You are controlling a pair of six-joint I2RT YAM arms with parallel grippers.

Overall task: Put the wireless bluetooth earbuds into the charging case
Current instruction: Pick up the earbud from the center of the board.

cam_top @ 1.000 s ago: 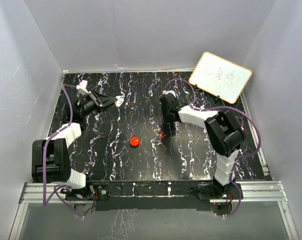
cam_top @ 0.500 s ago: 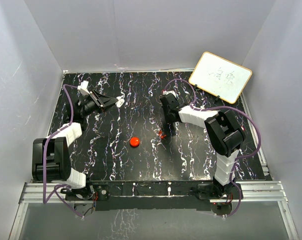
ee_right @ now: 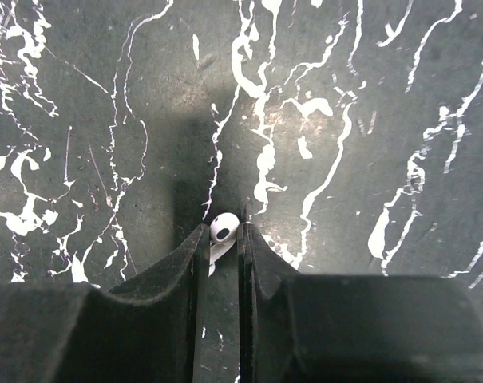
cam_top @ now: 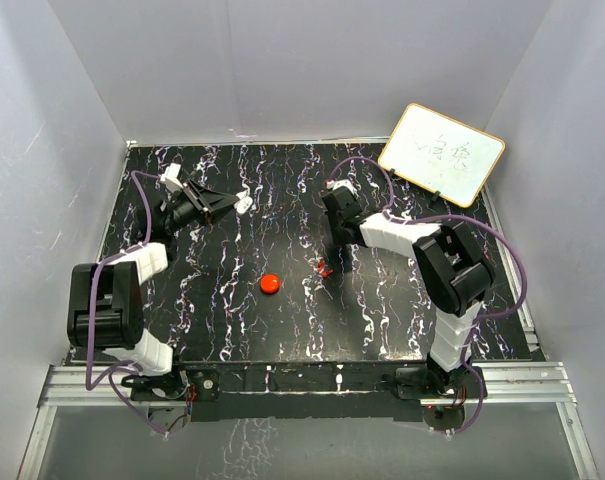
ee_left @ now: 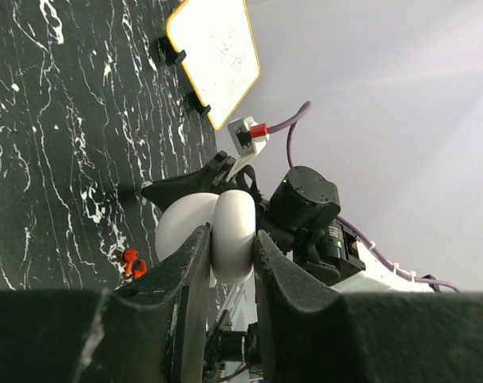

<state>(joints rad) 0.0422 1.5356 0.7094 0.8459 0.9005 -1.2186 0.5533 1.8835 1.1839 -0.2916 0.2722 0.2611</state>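
Black marbled table (cam_top: pixel 232 325); right of the red puck (cam_top: pixel 270 284), the right gripper (ee_right: pixel 222 233) has just pinched a white earbud (ee_right: pixel 223 227), ready for lifting; left gripper (ee_left: pixel 231 239) clamps the white charging case (ee_left: pixel 184 225)

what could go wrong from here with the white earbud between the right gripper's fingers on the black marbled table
1. The right gripper pinches the small white plastic earbud only by its rounded head, at the very fingertips; it may squirt out on lifting.
2. The earbud's stem sits angled between the fingers, so it may reach the rounded white plastic charging case in the left gripper misaligned.
3. The small red pieces beside the right gripper could get knocked.
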